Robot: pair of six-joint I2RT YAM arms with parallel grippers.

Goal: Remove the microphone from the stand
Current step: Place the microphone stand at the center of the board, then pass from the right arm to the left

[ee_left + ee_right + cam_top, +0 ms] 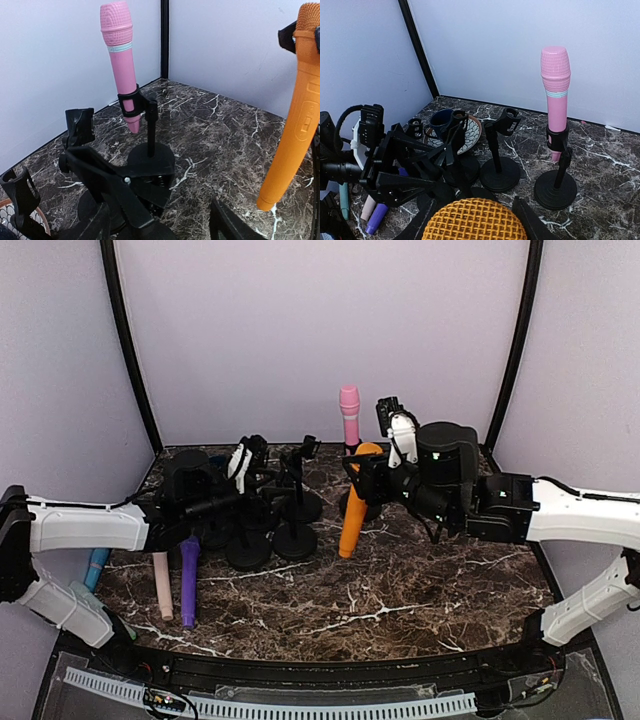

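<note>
On the veined marble tabletop point(420, 590), far left, we saw a pale pink microphone point(162, 588) and a purple microphone point(189, 580) lying flat.
Our left gripper point(162, 225) stood released among matte black round-based stands point(272, 530). The pink microphone point(349, 415) sat upright, clipped. Our right gripper point(475, 220) clenched the orange microphone point(352, 510) by its mesh head.

A patterned bowl point(472, 131) sits just left of the left gripper point(160, 226), a dark cup point(440, 121) touching it (in it or beside it, unclear). The marble table point(400, 590) under both spreads ahead of that gripper.
</note>
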